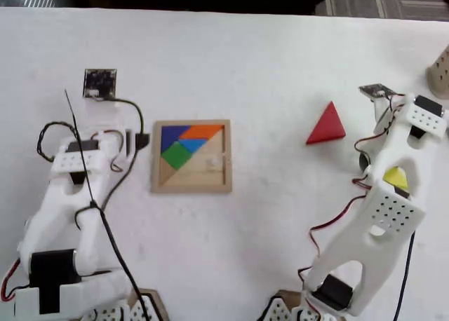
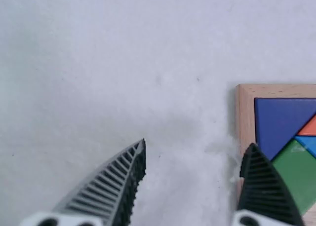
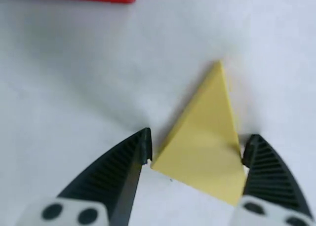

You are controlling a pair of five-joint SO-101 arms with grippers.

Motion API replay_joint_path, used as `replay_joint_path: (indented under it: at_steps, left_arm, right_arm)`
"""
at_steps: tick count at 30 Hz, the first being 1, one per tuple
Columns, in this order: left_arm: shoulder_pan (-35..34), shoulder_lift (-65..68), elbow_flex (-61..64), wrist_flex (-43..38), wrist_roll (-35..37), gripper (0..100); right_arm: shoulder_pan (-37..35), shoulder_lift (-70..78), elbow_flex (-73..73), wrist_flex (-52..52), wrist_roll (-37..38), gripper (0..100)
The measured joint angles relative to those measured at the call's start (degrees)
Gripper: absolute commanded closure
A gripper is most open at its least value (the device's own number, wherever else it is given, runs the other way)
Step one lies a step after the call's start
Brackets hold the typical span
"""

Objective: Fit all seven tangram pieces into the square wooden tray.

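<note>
- Yellow triangle [image 3: 205,137] sits inside my wide-apart right end effector [image 3: 197,139].
- My left end effector [image 2: 197,144] is spread apart beside the wooden tray [image 2: 244,122].

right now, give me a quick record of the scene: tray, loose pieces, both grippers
tray: square wooden tray, mid-table, partly filled
in tray: blue piece, orange piece, light blue piece, green piece
loose: red triangle on the table, apart from the tray
left gripper: open, beside the tray's edge, holding nothing
right gripper: around the yellow triangle; grip unclear
</note>
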Motion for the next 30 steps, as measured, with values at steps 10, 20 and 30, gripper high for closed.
replay_joint_path:
  at_steps: [10,20,30]
  left_arm:
    - [0.0,0.0,0.0,0.0,0.0,69]
    - [0.0,0.0,0.0,0.0,0.0,69]
    - [0.0,0.0,0.0,0.0,0.0,69]
  right_arm:
    - [2.29,0.44,-3.25,7.91,7.82,64.3]
    - [3.34,3.34,-4.4,7.38,8.53,64.4]
    - [3.25,3.96,-4.57,5.54,8.53,64.4]
